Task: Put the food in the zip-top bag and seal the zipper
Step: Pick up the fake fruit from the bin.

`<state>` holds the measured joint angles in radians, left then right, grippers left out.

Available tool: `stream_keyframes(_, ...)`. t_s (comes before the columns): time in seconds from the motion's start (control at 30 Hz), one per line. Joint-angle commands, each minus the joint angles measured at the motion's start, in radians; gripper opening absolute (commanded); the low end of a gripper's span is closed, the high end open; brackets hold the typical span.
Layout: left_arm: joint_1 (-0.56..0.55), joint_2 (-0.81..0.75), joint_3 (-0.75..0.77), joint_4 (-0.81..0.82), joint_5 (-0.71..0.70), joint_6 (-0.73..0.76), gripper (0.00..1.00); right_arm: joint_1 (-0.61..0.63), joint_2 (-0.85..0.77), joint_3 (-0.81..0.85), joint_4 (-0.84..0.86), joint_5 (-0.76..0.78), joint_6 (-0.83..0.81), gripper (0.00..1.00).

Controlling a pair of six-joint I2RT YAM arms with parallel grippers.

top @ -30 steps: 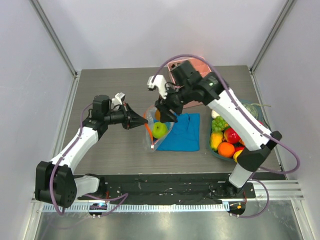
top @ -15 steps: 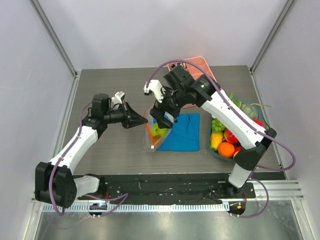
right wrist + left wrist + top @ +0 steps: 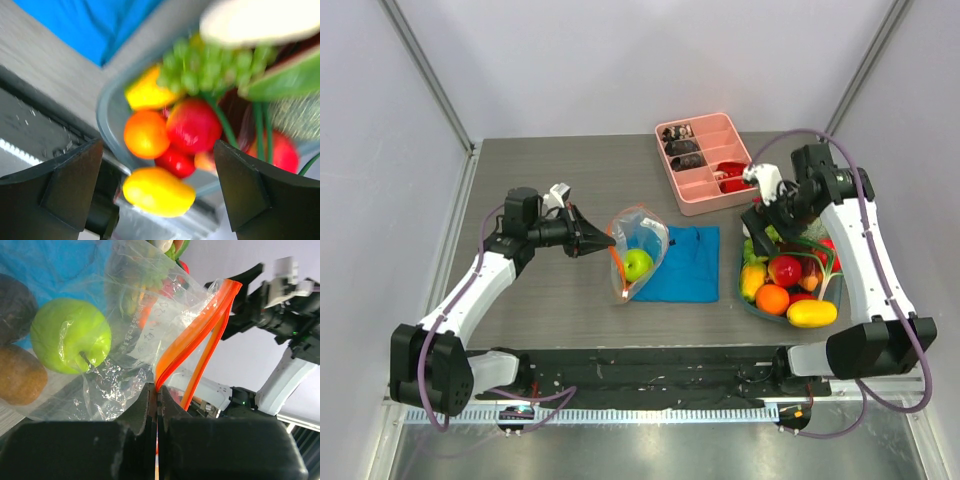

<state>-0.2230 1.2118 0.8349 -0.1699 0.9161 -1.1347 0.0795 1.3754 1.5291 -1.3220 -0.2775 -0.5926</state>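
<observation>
The clear zip-top bag [image 3: 640, 250] stands open on the blue cloth, its orange-red zipper [image 3: 200, 335] spread apart. A green apple [image 3: 638, 264] lies inside it, also in the left wrist view [image 3: 70, 335], beside a brown and a dark piece. My left gripper [image 3: 603, 242] is shut on the bag's zipper edge [image 3: 159, 385] and holds the mouth up. My right gripper [image 3: 763, 222] is open and empty above the bowl of food [image 3: 782, 285]: orange [image 3: 146, 135], red [image 3: 194, 125], yellow [image 3: 159, 191] and green pieces.
A blue folded cloth [image 3: 682, 265] lies under the bag. A pink divided tray [image 3: 705, 165] with small dark and red pieces stands at the back. The grey bowl [image 3: 748, 300] sits at the right, near the table's front edge.
My right arm has pulled away from the bag's mouth and swung right over the bowl. The green apple stays in the bag. The left gripper has not moved.
</observation>
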Motion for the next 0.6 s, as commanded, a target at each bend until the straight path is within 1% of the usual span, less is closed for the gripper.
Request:
stream_keyframes(0.0,-0.003,-0.038,0.029,0.007,0.013,0.021,0.0,-0.114,-0.038,-0.108,-0.057,0.103,-0.061,0.95)
stream_keyframes(0.07,-0.003,-0.041,0.026,0.009,0.013,0.023,0.0,-0.147,-0.045,-0.148,-0.048,0.116,-0.015,0.94)
stream_keyframes(0.13,-0.003,-0.044,0.023,0.009,0.012,0.021,0.0,-0.149,-0.073,-0.216,-0.013,0.144,0.029,0.94)
stream_keyframes(0.17,-0.004,-0.044,0.021,0.009,0.01,0.021,0.0,-0.149,-0.082,-0.239,0.033,0.158,0.068,0.94)
stream_keyframes(0.2,-0.003,-0.044,0.023,0.009,0.01,0.021,0.0,-0.149,-0.091,-0.282,0.053,0.188,0.079,0.94)
stream_keyframes(0.3,-0.004,-0.047,0.023,0.01,0.012,0.019,0.0,-0.149,-0.087,-0.337,0.122,0.231,0.109,0.94)
stream_keyframes(0.57,-0.003,-0.052,0.018,0.007,0.013,0.021,0.0,-0.149,-0.033,-0.395,0.245,0.236,0.177,0.93)
